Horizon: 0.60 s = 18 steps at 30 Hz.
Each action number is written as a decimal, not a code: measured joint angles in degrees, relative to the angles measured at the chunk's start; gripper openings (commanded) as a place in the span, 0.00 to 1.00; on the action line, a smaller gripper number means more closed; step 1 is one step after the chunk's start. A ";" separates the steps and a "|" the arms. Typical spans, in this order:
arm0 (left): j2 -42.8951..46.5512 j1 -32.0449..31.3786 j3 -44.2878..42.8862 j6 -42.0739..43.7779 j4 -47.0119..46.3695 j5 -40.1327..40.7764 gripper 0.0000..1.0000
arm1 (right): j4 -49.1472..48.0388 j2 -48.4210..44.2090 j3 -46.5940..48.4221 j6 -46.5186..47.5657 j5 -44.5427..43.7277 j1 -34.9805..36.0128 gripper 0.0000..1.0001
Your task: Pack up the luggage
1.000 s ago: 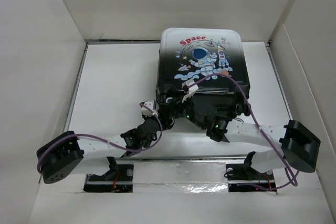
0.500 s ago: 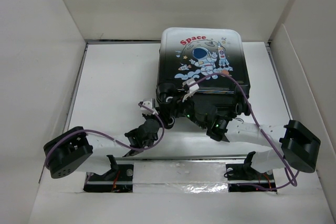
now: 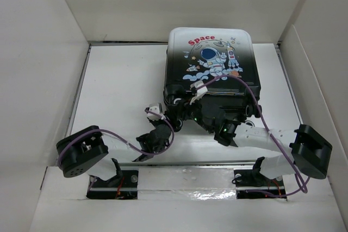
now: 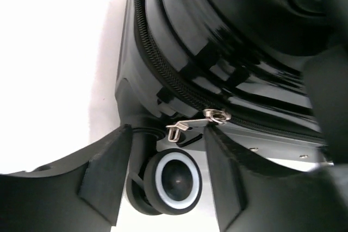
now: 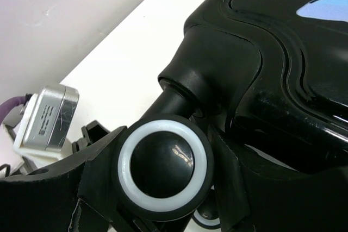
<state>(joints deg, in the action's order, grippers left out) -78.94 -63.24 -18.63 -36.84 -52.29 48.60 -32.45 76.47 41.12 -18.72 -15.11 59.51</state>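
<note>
Luggage [image 3: 209, 63] (small hard-shell suitcase, black-to-white shell, cartoon astronaut, red "Space") lies flat, lid down, on the white table [image 3: 119, 80]. It sits about 1 o'clock from centre in the top view, wheels toward the arms. Right gripper [image 5: 160, 183] looks pinched on a black white-rimmed caster wheel [image 5: 163, 158] at the case's 6 o'clock edge, likely bracing it. Left gripper [image 4: 167, 153] is spread, fingers either side of the silver metal zipper pull [image 4: 187, 126] near the 7 o'clock corner, not touching it. Probably lining up to zip.

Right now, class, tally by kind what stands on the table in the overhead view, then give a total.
Hard-shell wheeled suitcase: 1
Robot arms: 2, left arm and right arm
Total: 3
</note>
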 measured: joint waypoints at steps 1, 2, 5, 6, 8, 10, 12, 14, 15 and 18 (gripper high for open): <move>-0.70 -0.42 -0.57 0.09 -0.17 0.87 0.47 | -0.04 -0.02 -0.02 0.15 -0.22 0.00 0.00; -1.33 -0.83 -1.14 0.35 -0.26 1.53 0.45 | -0.04 -0.07 -0.04 0.37 -0.44 -0.04 0.00; -2.75 -1.68 -2.67 1.44 -0.68 2.86 0.32 | -0.09 -0.39 -0.26 0.68 -0.83 -0.22 0.00; -2.93 -1.86 -2.95 2.14 -1.05 2.56 0.32 | -0.07 -0.63 -0.50 0.74 -0.72 -0.22 0.00; -3.08 -2.03 -3.15 3.10 -1.44 2.23 0.33 | -0.07 -1.11 -0.83 0.76 -0.76 -0.22 0.00; -3.08 -2.32 -3.15 3.54 -1.66 1.90 0.42 | 0.24 -1.44 -0.85 0.85 -0.90 -0.22 0.00; -3.08 -2.45 -3.08 3.69 -1.62 1.46 0.51 | 0.33 -1.86 -0.94 1.18 -1.42 -0.22 0.00; -3.08 -2.80 -3.08 4.72 -1.40 -0.55 0.60 | 0.22 -2.32 -1.11 1.11 -1.60 -0.28 0.00; -3.19 -3.21 -3.08 4.94 -1.64 -2.19 0.60 | 0.33 -2.40 -1.14 1.01 -1.11 -0.20 0.00; -3.19 -3.54 -3.10 6.25 -2.14 -5.22 0.59 | 0.44 -2.40 -1.60 0.68 -0.09 -0.09 0.00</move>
<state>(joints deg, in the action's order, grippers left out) -82.13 -66.78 -21.74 -30.59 -54.43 43.38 -32.01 74.06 39.53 -18.04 -15.20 59.42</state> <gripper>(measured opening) 0.596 0.637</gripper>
